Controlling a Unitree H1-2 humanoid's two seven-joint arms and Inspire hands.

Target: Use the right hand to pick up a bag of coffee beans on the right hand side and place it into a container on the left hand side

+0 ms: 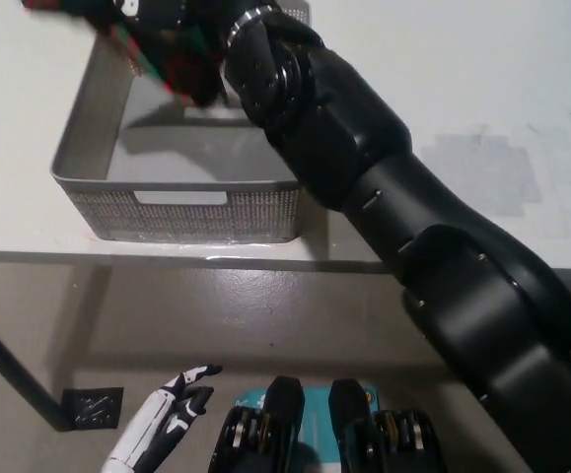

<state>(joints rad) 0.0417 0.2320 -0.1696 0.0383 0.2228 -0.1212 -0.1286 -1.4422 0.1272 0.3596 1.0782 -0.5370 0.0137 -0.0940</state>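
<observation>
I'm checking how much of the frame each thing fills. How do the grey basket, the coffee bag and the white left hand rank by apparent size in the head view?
1. Grey basket
2. Coffee bag, partly hidden by the right hand
3. Left hand, resting low; close to the bag, ranking unsure.

We see the basket [181, 202] on the table [482, 108], under the right hand [157, 25] letting go of the coffee bag [167, 59]; our left hand [167, 419] hangs below the table edge
</observation>
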